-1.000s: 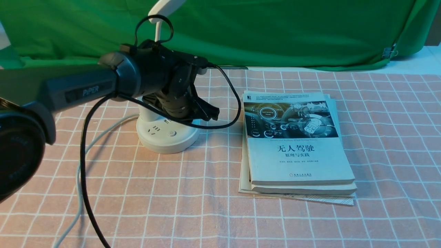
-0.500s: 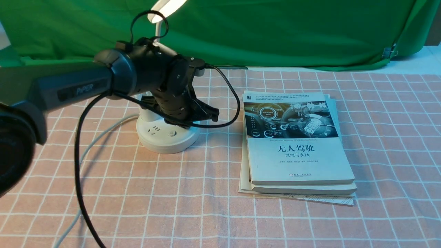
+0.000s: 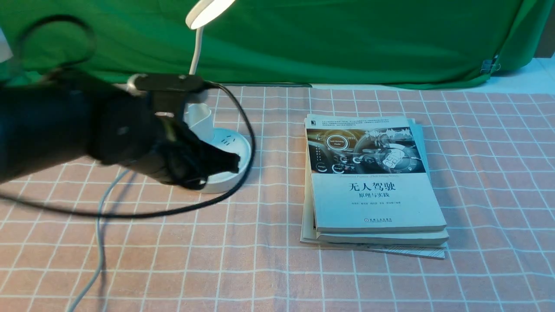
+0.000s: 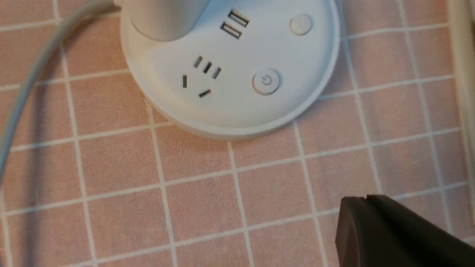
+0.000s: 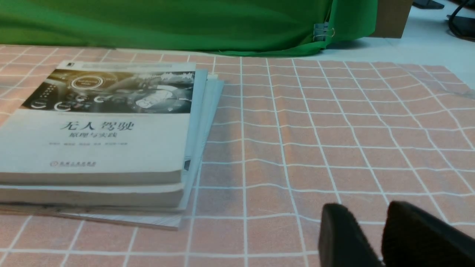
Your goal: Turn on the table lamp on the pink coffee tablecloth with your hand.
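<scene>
The white table lamp stands on the pink coffee tablecloth (image 3: 390,281) at the left. Its oval head (image 3: 208,11) glows, above the thin neck (image 3: 197,47), the cup-like holder (image 3: 200,119) and the round base (image 3: 232,145). My left gripper (image 3: 232,162), the black hand, is shut and empty, and hangs blurred in front of the base's near edge. In the left wrist view its tip (image 4: 365,198) is over bare cloth, apart from the base (image 4: 237,107) and its power button (image 4: 266,81). My right gripper (image 5: 365,211) is open and empty, low over the cloth.
A stack of books (image 3: 373,182) lies right of the lamp and shows in the right wrist view (image 5: 104,129). The lamp's grey cord (image 3: 100,225) runs over the cloth toward the front left. A green cloth backdrop (image 3: 347,39) hangs behind. Black cable loops round my left arm.
The lamp head has lit up. My left arm has drawn back from the base, to the left and toward the near side, and now shows blurred.
</scene>
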Tool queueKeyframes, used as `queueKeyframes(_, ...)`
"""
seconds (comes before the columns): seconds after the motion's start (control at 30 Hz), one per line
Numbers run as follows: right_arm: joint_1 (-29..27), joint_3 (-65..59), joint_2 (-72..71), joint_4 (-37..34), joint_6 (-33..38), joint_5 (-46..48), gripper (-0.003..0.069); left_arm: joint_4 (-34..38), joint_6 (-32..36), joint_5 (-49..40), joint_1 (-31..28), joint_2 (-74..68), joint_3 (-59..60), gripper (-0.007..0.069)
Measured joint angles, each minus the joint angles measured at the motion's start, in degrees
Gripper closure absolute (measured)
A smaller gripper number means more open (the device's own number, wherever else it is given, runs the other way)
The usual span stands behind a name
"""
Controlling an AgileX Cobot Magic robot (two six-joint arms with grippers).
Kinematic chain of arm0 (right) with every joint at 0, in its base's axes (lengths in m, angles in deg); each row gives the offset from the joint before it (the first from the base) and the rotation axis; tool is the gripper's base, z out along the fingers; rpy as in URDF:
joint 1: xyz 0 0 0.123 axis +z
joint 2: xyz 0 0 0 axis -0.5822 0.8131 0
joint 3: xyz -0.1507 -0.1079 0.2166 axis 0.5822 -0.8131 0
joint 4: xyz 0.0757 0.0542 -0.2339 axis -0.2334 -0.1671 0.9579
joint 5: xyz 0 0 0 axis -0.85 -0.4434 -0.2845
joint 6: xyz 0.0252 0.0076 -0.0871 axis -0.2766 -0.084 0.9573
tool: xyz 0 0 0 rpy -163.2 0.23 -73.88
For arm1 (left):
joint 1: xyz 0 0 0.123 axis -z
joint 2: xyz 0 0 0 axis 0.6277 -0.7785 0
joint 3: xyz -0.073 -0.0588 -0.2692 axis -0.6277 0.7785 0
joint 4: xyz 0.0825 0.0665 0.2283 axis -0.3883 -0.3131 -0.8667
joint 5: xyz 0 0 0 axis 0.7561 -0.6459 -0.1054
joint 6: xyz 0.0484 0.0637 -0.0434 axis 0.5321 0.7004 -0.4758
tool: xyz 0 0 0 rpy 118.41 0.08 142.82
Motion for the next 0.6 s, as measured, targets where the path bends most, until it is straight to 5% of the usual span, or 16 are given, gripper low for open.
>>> queueKeyframes(0.3, 0.0, 0.0, 0.0, 0.0, 0.0, 0.0, 0.0421, -5.7, 0.0, 1.2, 0.0, 32.1, 16.2, 0.0603)
queueKeyframes(0.6, 0.0, 0.0, 0.0, 0.0, 0.0, 0.0, 0.0421, -3.7, 0.2, 1.1, 0.0, 62.8, 30.5, 0.0603)
